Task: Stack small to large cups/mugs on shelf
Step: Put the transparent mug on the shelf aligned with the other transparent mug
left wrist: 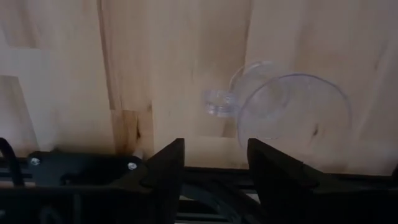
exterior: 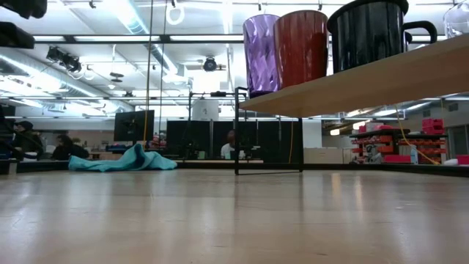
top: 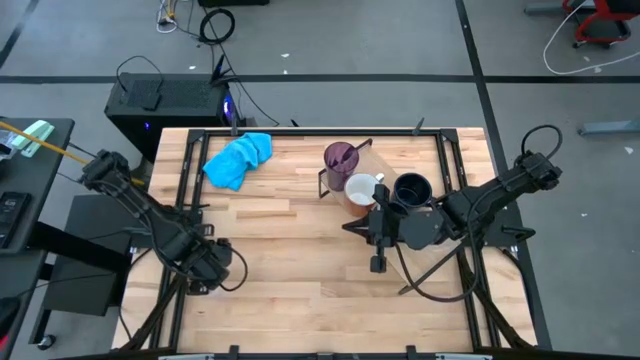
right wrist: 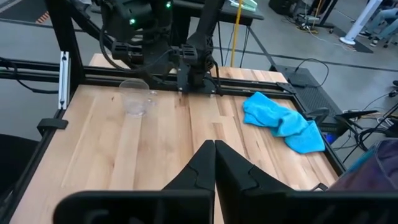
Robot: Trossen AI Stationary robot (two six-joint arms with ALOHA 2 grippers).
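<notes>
Four cups stand in a row on the raised shelf (exterior: 366,81) at the far right: a purple tumbler (top: 342,158), a mug (top: 362,190) that looks red from the side (exterior: 300,48), a dark mug (top: 412,190), and a clear glass. A small clear glass (left wrist: 286,118) with a handle stands upright on its base on the table near the left edge. My left gripper (left wrist: 214,168) hangs open beside and above it, pointing down; the glass is not between the fingers. My right gripper (right wrist: 214,162) is shut and empty, raised in front of the shelf, pointing toward the table's left.
A blue cloth (top: 238,160) lies crumpled at the far left. Black rails (top: 185,200) run along the table's left and right sides. Bare wood (top: 300,260) stretches between the two arms. People sit in the room beyond the table (exterior: 22,139).
</notes>
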